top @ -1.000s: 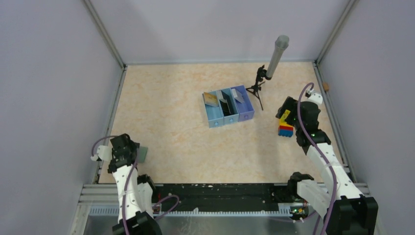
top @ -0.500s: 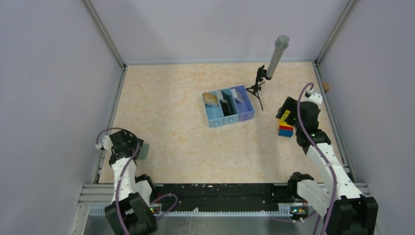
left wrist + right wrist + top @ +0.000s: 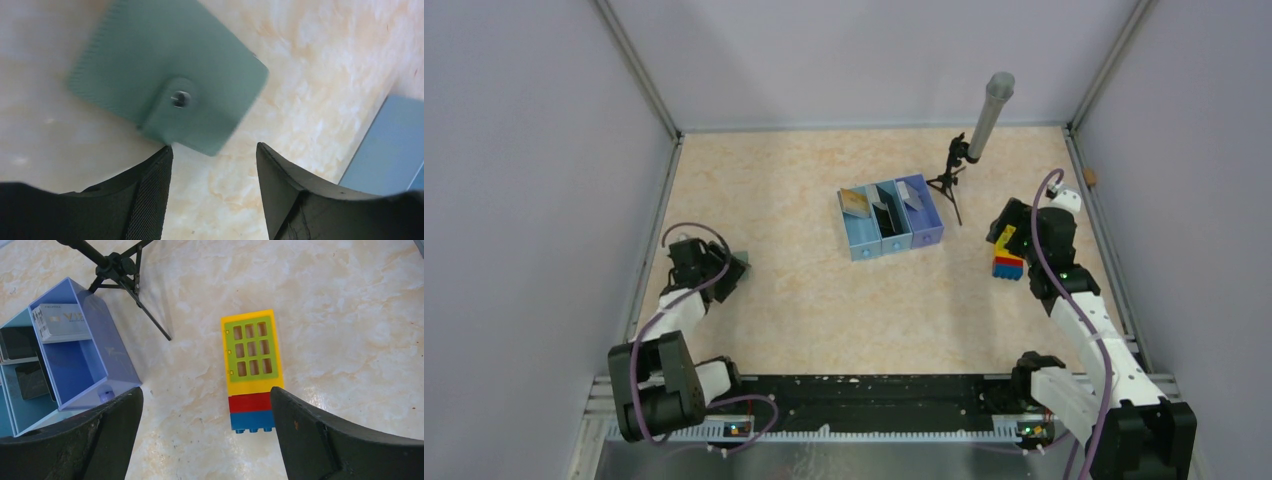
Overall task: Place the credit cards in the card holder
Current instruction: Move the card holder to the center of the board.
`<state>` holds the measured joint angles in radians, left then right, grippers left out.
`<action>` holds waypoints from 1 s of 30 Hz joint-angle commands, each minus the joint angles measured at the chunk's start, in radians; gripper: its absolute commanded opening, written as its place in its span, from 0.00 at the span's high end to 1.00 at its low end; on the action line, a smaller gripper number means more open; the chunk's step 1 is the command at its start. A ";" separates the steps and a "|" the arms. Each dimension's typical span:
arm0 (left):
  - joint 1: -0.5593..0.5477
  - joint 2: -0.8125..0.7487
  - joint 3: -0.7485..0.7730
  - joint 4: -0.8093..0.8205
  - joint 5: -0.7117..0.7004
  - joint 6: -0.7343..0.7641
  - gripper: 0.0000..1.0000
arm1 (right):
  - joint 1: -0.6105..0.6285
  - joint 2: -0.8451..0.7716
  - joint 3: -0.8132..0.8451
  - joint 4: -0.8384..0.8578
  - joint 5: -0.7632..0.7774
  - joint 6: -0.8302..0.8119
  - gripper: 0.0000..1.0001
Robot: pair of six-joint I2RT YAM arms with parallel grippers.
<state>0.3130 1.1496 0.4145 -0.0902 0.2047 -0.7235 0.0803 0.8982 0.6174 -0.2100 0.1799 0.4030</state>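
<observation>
The card holder (image 3: 165,85) is a grey-green flat wallet, folded shut with a snap flap. It lies on the table at the far left (image 3: 739,259). My left gripper (image 3: 214,147) stands just short of its near edge, open, with bare table between the fingers. The left fingertip (image 3: 162,157) is at the flap's edge. The credit cards stand in a blue three-compartment tray (image 3: 890,217): a gold one (image 3: 856,202), a dark one (image 3: 17,342) and a white one (image 3: 60,320). My right gripper (image 3: 206,390) hangs wide open and holds nothing, above the table right of the tray.
A yellow, red and blue brick toy with a green window (image 3: 252,367) lies under the right gripper. A small black tripod with a grey tube (image 3: 969,150) stands behind the tray. Grey walls close the table on three sides.
My left arm has swung away from the near edge, farther onto the table, and its jaws have narrowed. The card holder now shows farther up the table too. The right arm has not moved.
</observation>
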 commanded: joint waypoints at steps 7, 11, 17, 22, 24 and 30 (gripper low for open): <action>-0.217 0.057 0.151 -0.120 -0.054 0.103 0.31 | -0.009 -0.006 0.035 0.016 -0.023 -0.006 0.05; -0.200 0.064 0.297 -0.257 -0.192 0.215 0.13 | -0.009 -0.006 0.037 0.016 -0.028 -0.008 0.05; -0.056 0.215 0.424 -0.338 -0.064 0.249 0.02 | -0.010 -0.006 0.044 0.014 -0.060 -0.013 0.05; -0.030 0.330 0.613 -0.487 -0.209 0.352 0.01 | -0.009 -0.016 0.042 0.018 -0.095 -0.016 0.04; -0.018 0.373 0.648 -0.522 -0.223 0.390 0.01 | -0.008 -0.022 0.041 0.020 -0.101 -0.018 0.04; -0.014 0.476 0.667 -0.533 -0.286 0.463 0.01 | -0.008 -0.031 0.039 0.019 -0.110 -0.020 0.04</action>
<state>0.2901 1.5749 1.0649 -0.5758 -0.0017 -0.3386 0.0803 0.8921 0.6174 -0.2104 0.0895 0.4000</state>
